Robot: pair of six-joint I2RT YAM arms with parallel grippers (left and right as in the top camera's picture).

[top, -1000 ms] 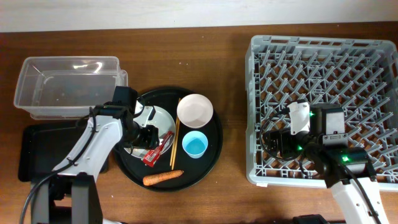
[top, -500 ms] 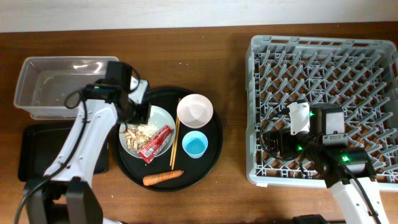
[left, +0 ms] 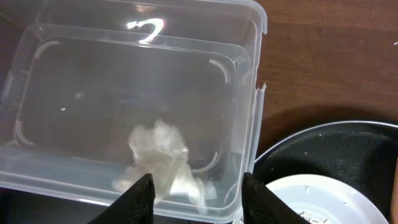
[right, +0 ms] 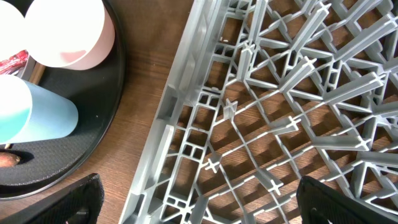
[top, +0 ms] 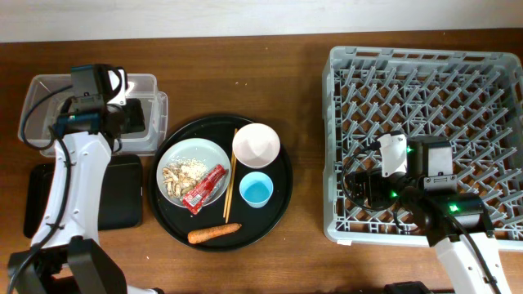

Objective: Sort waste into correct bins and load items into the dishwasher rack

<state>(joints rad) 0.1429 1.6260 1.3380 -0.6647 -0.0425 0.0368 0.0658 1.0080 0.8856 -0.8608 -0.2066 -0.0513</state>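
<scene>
My left gripper (top: pixel 132 116) hangs over the right end of the clear tub (top: pixel 49 114), jaws open and empty. In the left wrist view the gripper (left: pixel 198 199) is just above the white crumpled tissue (left: pixel 160 152), which is falling into the tub (left: pixel 124 81). The pale plate (top: pixel 192 159) holds beige scraps (top: pixel 178 173) and the red-and-black wrapper (top: pixel 208 188). Chopsticks (top: pixel 230 175), white bowl (top: pixel 257 144), blue cup (top: pixel 256 191) and carrot (top: pixel 214 233) lie beside it. My right gripper (top: pixel 359 189) is open and empty over the grey rack (top: pixel 425 65), at its front left corner (right: pixel 298 93).
The plate, bowl, cup, chopsticks and carrot all sit on a round black tray (top: pixel 282 188). The shallow black rectangular tray (top: pixel 121 192) lies in front of the tub, partly under my left arm. Brown table shows between the round tray and the rack.
My left gripper has moved from the plate up and left to the clear tub, and the tissue is now dropping into the tub. The right arm has not moved.
</scene>
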